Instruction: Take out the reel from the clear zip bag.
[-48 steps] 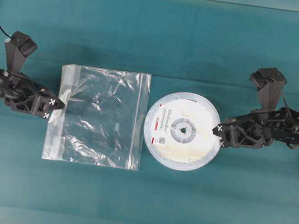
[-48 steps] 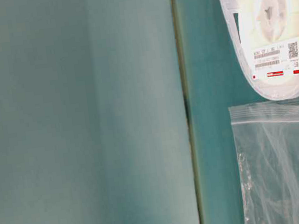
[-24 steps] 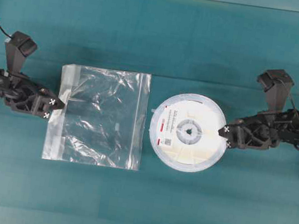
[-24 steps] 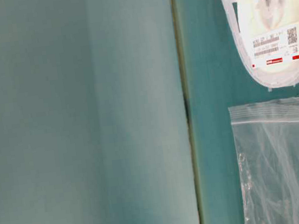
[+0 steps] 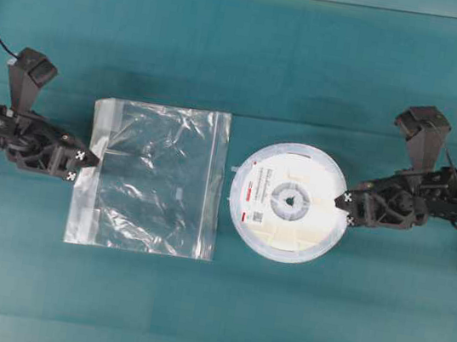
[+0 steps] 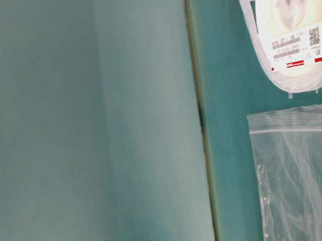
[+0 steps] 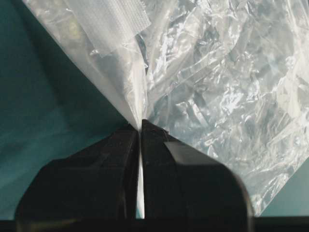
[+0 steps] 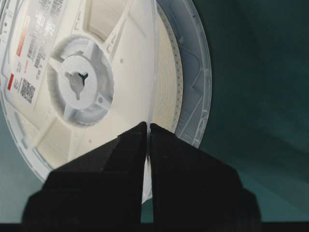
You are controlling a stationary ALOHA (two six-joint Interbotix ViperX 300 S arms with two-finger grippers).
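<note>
Lying flat on the teal surface (image 5: pixel 330 66), the reel (image 5: pixel 289 202) now sits clear of the clear zip bag (image 5: pixel 152 178), with a gap where a second ago rim met bag edge; it has slid toward the surface's right edge. The right claw (image 5: pixel 346 208) is pinched tight on the reel's rim. The left claw (image 5: pixel 80 166) remains clamped on the bag's left edge, unmoved.

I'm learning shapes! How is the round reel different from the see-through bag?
The reel is round and white with a label; the clear zip bag is square, see-through and crinkly. The reel looks stiff, the bag soft. The right gripper pinches the reel's rim; the left gripper pinches the bag's edge. Both lie on teal cloth.
</note>
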